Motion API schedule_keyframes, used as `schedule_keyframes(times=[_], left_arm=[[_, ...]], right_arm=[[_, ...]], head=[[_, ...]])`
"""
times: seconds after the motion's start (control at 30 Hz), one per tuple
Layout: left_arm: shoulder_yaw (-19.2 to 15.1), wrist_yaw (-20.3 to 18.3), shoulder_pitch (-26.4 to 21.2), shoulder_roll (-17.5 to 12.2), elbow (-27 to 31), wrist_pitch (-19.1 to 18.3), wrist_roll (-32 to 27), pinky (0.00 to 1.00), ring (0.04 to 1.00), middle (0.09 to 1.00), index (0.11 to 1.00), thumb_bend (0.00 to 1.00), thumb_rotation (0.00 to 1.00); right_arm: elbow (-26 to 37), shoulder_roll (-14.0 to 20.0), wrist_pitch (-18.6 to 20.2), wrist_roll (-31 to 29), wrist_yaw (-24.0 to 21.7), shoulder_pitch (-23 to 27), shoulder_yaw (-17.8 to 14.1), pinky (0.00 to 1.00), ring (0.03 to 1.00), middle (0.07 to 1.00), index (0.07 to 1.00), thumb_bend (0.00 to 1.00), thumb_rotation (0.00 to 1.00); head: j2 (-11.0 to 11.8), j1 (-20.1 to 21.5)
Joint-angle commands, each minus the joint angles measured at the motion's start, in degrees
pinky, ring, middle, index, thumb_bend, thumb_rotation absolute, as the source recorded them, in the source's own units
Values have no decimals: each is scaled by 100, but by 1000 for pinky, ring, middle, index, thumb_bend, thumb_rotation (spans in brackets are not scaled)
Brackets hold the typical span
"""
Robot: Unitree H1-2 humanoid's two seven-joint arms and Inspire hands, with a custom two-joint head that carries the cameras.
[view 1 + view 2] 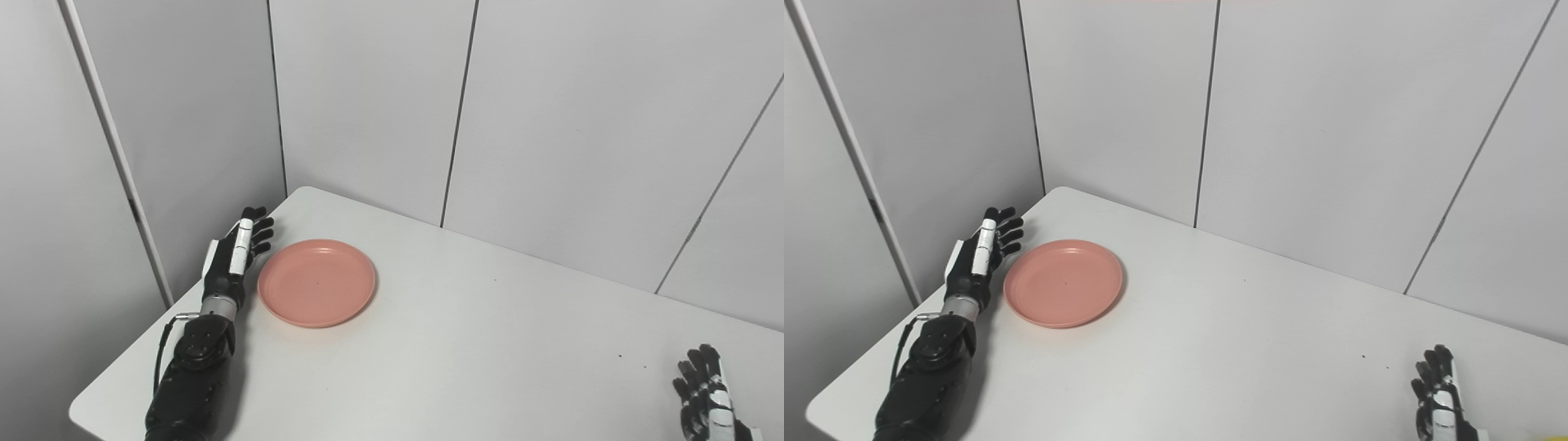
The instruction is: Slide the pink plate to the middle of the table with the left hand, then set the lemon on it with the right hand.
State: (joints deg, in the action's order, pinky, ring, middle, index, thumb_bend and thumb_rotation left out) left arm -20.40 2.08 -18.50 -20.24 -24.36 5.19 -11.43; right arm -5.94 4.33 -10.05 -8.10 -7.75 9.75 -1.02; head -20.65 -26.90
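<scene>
So far, neither of 2 steps done. Pink plate [316, 282] seen near desk's [465, 343] far-left corner, not yet slid to middle. Left hand [236, 254] held beside its left rim, fingers spread, nothing gripped. Right hand [1438, 392] parked at near-right edge, fingers apart. Likely lemon just seen at view's bottom-right corner.

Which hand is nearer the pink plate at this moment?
Left. The left hand stands edge-on, open, just beside the pink plate's left rim. The right hand is far across the table at the near right corner.
</scene>
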Motion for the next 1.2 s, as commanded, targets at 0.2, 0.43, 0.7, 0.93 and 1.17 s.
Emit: schedule_keyframes(times=[0.2,0.43,0.7,0.93,1.17], left_arm=[[231,-141,-134,47,121,246,54,854,856,853,844,774,1000],[435,-85,-62,193,346,89,117,865,858,849,833,762,1000],[601,-83,66,348,634,-13,201,858,846,834,820,747,1000],[772,-137,128,465,618,166,243,839,849,843,829,724,1000],[914,-155,218,640,728,71,266,838,846,844,835,741,1000]], right_arm=[[4,-6,-40,-12,19,-109,-41,1000,1000,1000,1000,745,1000],[83,-34,14,8,48,-128,-39,1000,1000,1000,1000,727,1000],[181,-76,81,29,64,-157,-25,1000,1000,1000,1000,734,1000],[422,-141,339,86,179,-205,-36,1000,1000,1000,1000,705,1000],[431,-188,316,135,261,-204,-36,1000,1000,1000,1000,642,1000]], head=[[-48,10],[-72,32],[-120,130],[-224,349],[-413,656]])
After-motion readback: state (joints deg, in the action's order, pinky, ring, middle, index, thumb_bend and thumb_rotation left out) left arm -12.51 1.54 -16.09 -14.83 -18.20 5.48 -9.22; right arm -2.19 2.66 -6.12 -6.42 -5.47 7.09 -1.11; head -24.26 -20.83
